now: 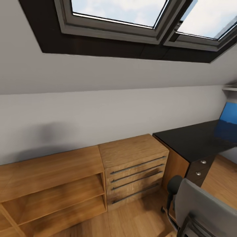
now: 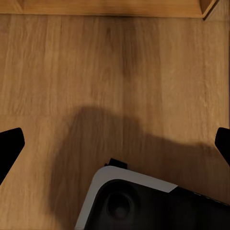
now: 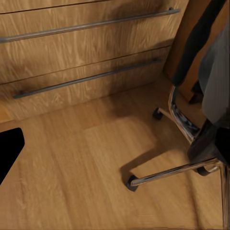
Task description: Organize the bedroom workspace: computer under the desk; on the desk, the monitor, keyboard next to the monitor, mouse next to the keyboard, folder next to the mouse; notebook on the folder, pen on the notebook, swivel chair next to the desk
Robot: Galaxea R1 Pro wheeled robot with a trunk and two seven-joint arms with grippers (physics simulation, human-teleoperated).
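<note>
Your left gripper (image 2: pixel 115 143) hangs spread wide over bare wood floor (image 2: pixel 57 72), grasping nothing; your right gripper (image 3: pixel 9 146) stands wide open too.

In your head view the black-topped desk (image 1: pixel 194 140) stands at the right against the wall, with 2 silver knobs on its drawers (image 1: pixel 199 168). The swivel chair (image 1: pixel 200 207) sits just in front of it. A blue panel covers the wall at the desk's far edge. Left of the desk stands a light-wood drawer chest (image 1: pixel 135 168), then open wooden shelves (image 1: pixel 49 191). Your right wrist view shows the chair's chrome legs and castors.
</note>
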